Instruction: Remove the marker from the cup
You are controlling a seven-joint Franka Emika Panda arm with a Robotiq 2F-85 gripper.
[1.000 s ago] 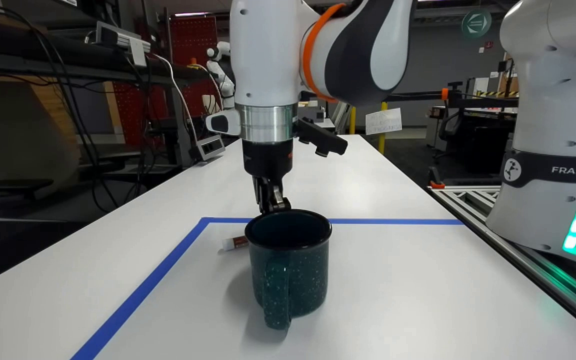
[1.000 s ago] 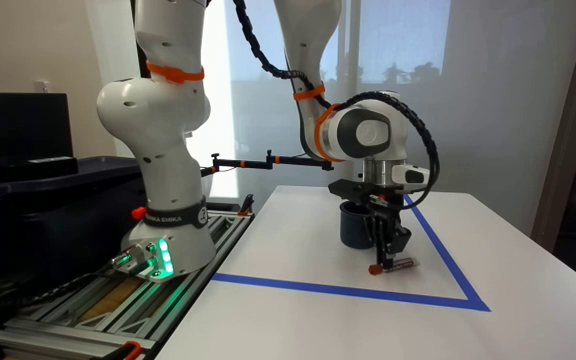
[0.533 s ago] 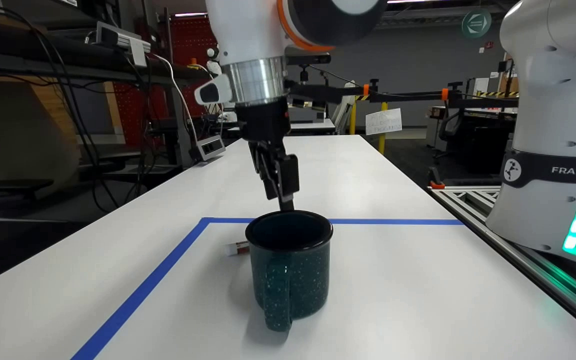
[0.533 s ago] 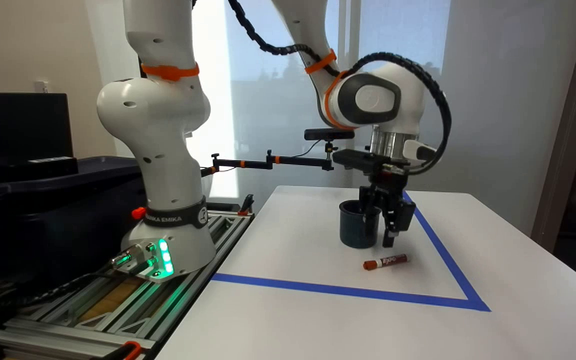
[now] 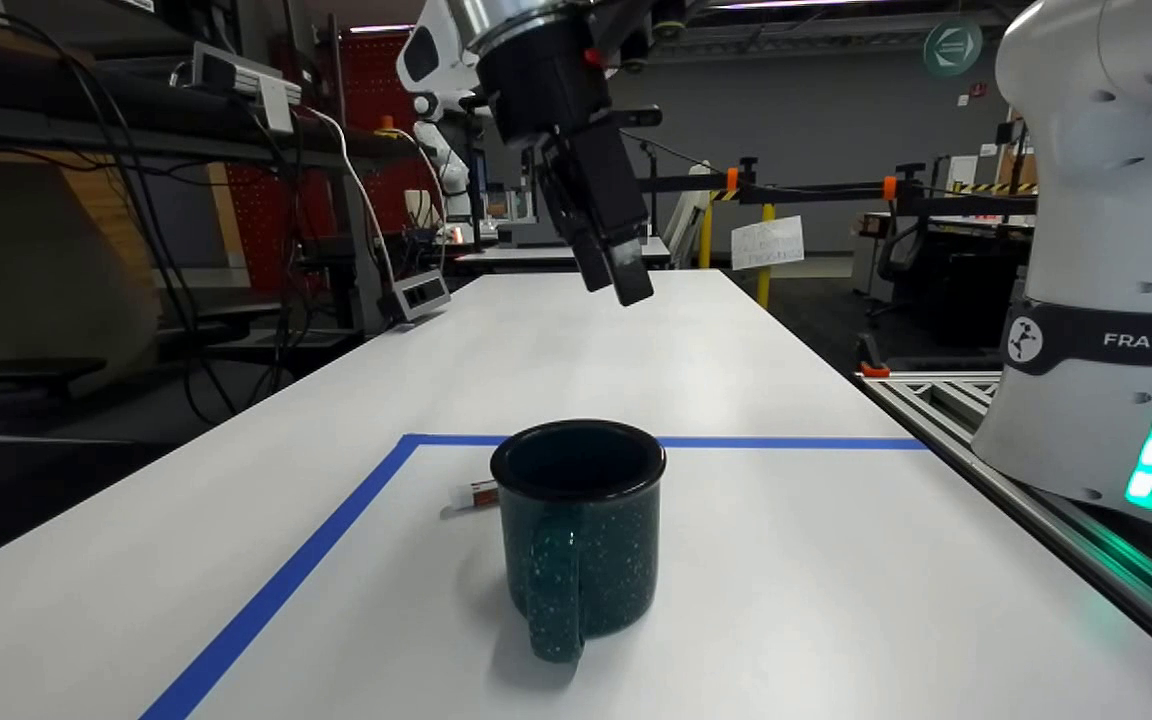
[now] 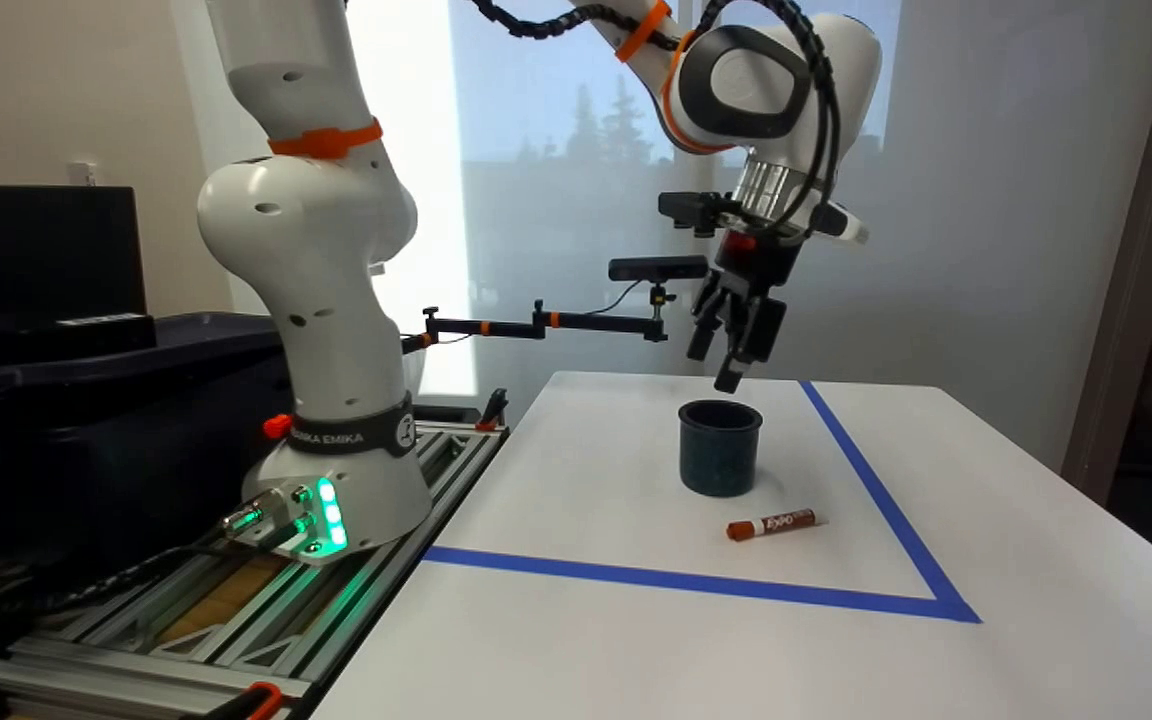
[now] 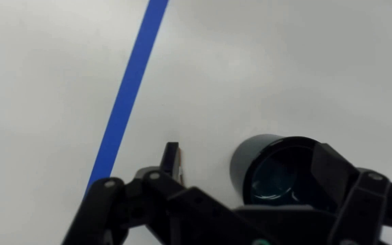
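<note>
My hand (image 6: 712,367) hangs tilted, well above the worktop (image 6: 636,660), spread and holding nothing. The marker (image 6: 771,525) lies below me, on its side, near the cup (image 6: 720,455) but not touching it. In the wrist view I see only a sliver of the marker at the inner edge of one finger (image 7: 170,154), its long axis running across the line from finger to finger; the upright cup fills much of the gap. I judge the removal done, so the coming move should simply lift me clear.
</note>
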